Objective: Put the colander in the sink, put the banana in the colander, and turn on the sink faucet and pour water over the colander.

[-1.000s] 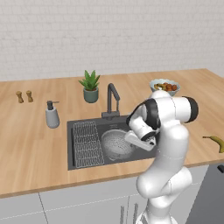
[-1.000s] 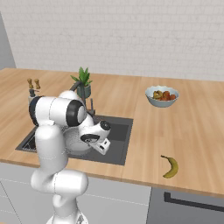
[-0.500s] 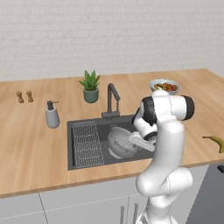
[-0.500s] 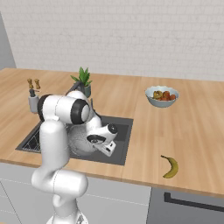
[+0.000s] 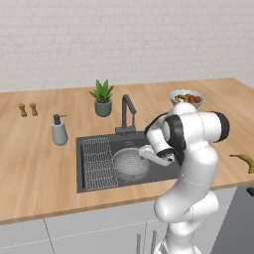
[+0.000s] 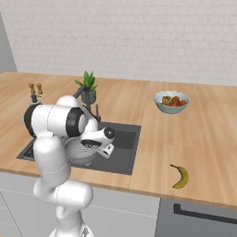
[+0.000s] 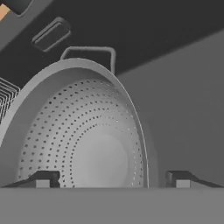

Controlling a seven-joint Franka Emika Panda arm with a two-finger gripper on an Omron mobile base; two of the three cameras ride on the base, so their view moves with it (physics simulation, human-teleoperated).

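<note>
The grey perforated colander sits in the dark sink, right of the wire rack. My gripper is open at the colander's right rim. In the hand view its fingertips stand wide apart on either side of the rim, and the colander's bowl lies just ahead. The yellow banana lies on the counter far to the right, near the front edge. The dark faucet stands behind the basin.
A pale bowl of fruit sits at the back right. A potted plant stands left of the faucet. A soap dispenser and two small shakers are on the left counter.
The gripper has opened and let go of the colander. The colander, held up and tilted before, now rests level on the sink floor.
</note>
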